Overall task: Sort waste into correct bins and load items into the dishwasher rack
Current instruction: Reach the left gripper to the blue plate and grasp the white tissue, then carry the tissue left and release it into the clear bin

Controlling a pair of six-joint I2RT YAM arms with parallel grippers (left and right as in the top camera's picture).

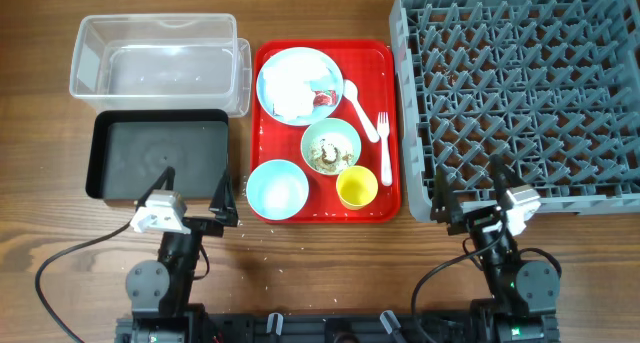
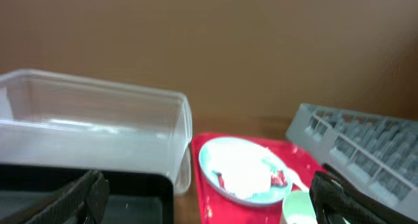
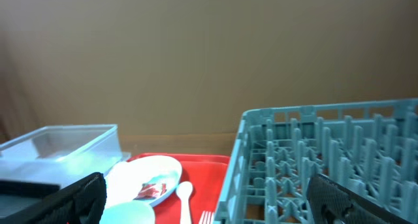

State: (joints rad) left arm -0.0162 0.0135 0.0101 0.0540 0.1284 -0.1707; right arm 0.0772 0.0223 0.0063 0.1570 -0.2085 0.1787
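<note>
A red tray [image 1: 378, 63] holds a light blue plate [image 1: 272, 71] with a white napkin [image 1: 292, 87] and red wrapper [image 1: 324, 98], a pale green bowl [image 1: 330, 146] with food scraps, a light blue bowl [image 1: 277, 189], a yellow cup [image 1: 357, 187], a white spoon [image 1: 358, 106] and fork [image 1: 384, 148]. The clear tub [image 1: 155, 53] and black tray [image 1: 160, 155] lie left. The grey rack [image 1: 520, 93] lies right. My left gripper [image 1: 196, 195] is open and empty over the black tray's near right corner. My right gripper [image 1: 468, 191] is open and empty at the rack's near edge.
Loose white rice grains [image 1: 262, 235] dot the wooden table in front of the red tray. In the left wrist view the plate with napkin [image 2: 243, 168] lies ahead, the tub [image 2: 91, 126] to its left. The right wrist view shows the rack [image 3: 326, 159] and spoon [image 3: 185, 192].
</note>
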